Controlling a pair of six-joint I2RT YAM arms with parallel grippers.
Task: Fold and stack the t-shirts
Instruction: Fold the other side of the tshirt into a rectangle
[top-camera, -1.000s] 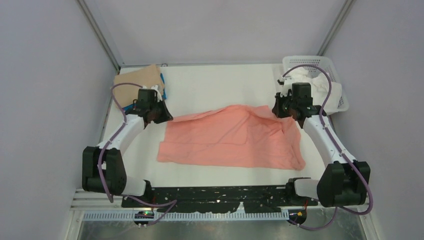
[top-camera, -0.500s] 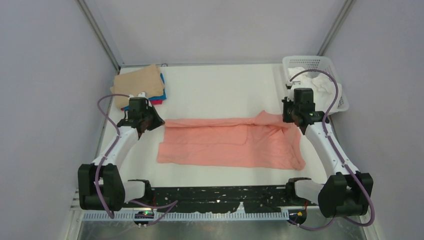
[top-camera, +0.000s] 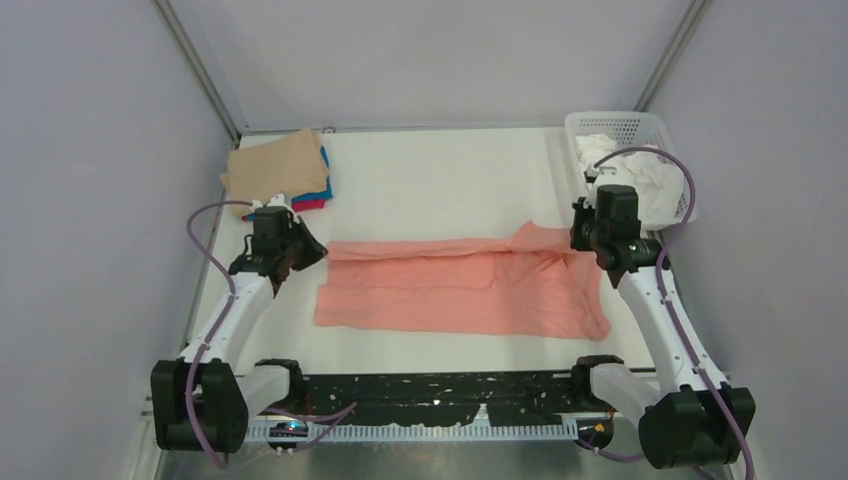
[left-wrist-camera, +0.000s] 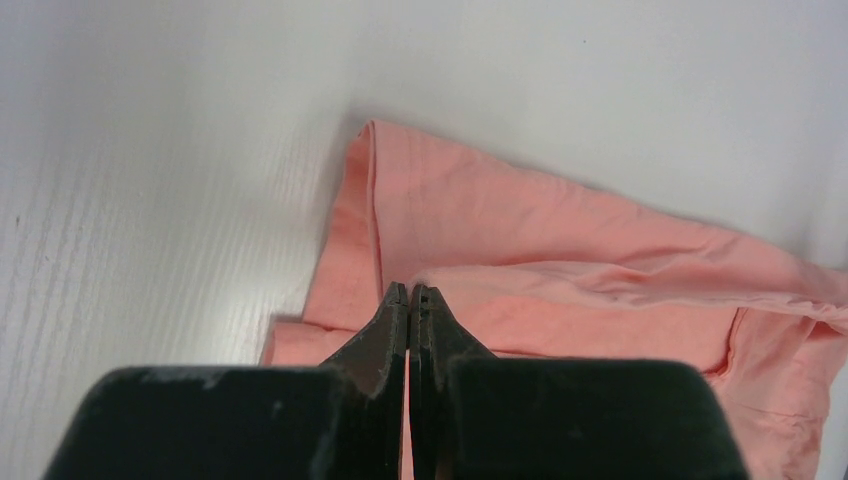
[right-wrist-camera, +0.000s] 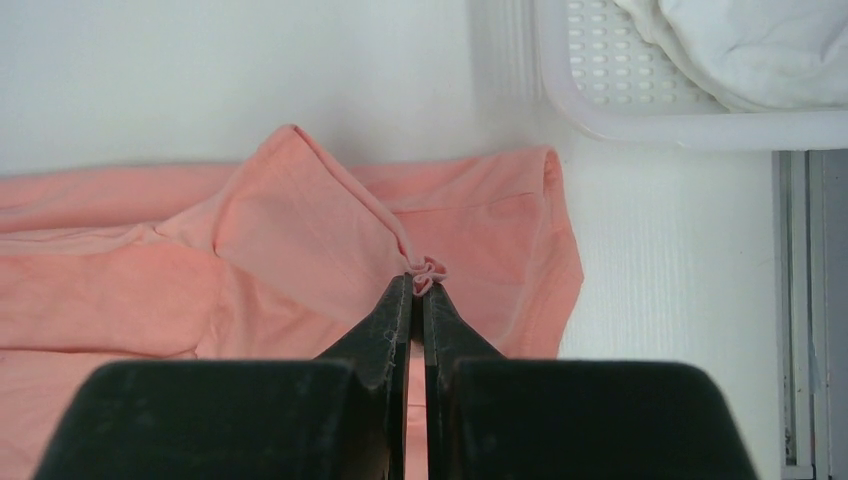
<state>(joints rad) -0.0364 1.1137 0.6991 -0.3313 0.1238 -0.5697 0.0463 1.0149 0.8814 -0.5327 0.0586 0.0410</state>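
The large salmon-pink t-shirt (top-camera: 450, 290) lies across the middle of the table with its far part folded over toward me. At its left far corner my left gripper (top-camera: 312, 253) is shut, and the folded cloth edge (left-wrist-camera: 560, 230) starts right at its tips (left-wrist-camera: 411, 290). At the right far corner my right gripper (top-camera: 588, 248) is shut on a small bunched pinch of the pink cloth (right-wrist-camera: 428, 268). Folded t-shirts are stacked at the far left: a tan one (top-camera: 272, 165) on top, with blue (top-camera: 326, 186) and magenta (top-camera: 312, 204) edges showing below it.
A white lattice basket (top-camera: 625, 124) stands at the far right corner with white cloth (top-camera: 655, 180) inside, close behind my right wrist. Its rim (right-wrist-camera: 640, 125) shows just beyond the shirt in the right wrist view. Grey walls close in both sides.
Both grippers have moved toward me, carrying the shirt's far edge over onto the rest. The raised cloth is still held up at its ends, with a peak near my right gripper.
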